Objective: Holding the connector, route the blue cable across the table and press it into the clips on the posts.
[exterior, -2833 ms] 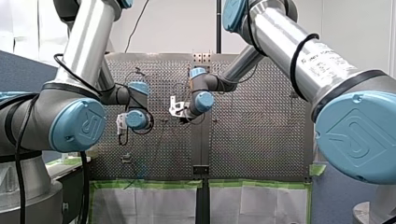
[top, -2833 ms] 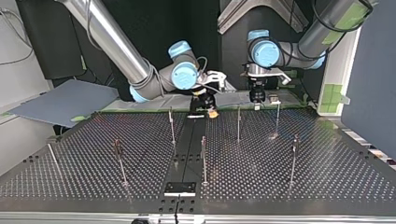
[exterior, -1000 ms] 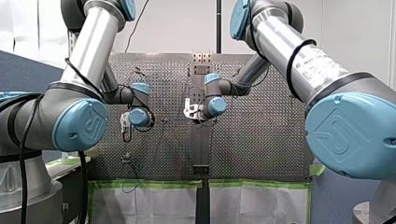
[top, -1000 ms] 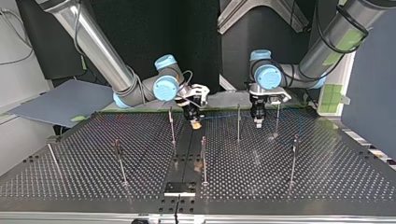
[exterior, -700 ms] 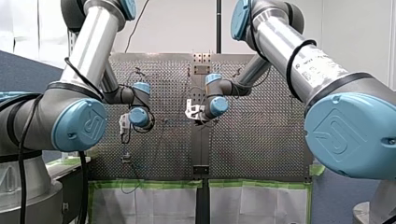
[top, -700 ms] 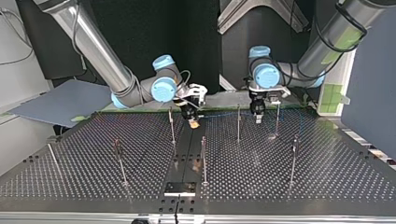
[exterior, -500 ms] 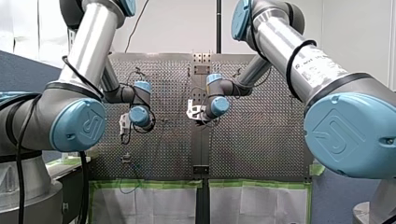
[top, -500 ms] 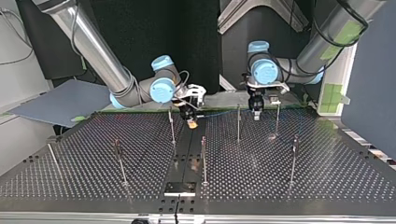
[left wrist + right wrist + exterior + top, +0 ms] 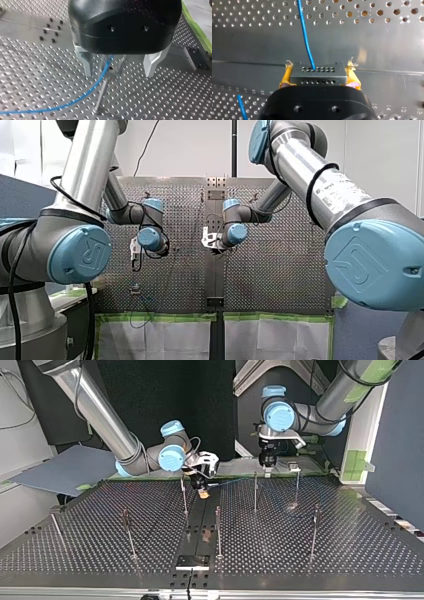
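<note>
Gripping: my right gripper [image 9: 319, 73] is clamping the connector [image 9: 318, 78] between its yellow pads [image 9: 285, 78], one pad pressing on each side of the grey block.
Left gripper: my left gripper [image 9: 119, 67] is hanging released, its metal fingers [image 9: 85, 62] standing wide apart and touching nothing.
Cable: the blue cable [image 9: 306, 37] is leaving the connector's holed face and running away over the table [image 9: 374, 45]. In the left wrist view it is passing between the spread fingers and meeting the top of a post [image 9: 101, 93] that is standing between them. Whether it is sitting in a clip there I cannot tell.
Connector's place: in the top view the connector is hovering low over the table's dark middle strip, at the side nearest the arms, just beside a post left of centre.
Left gripper's place: in the top view it is hanging well apart from my right gripper, near the top of a post right of centre, with the cable stretching thinly between the two.
</note>
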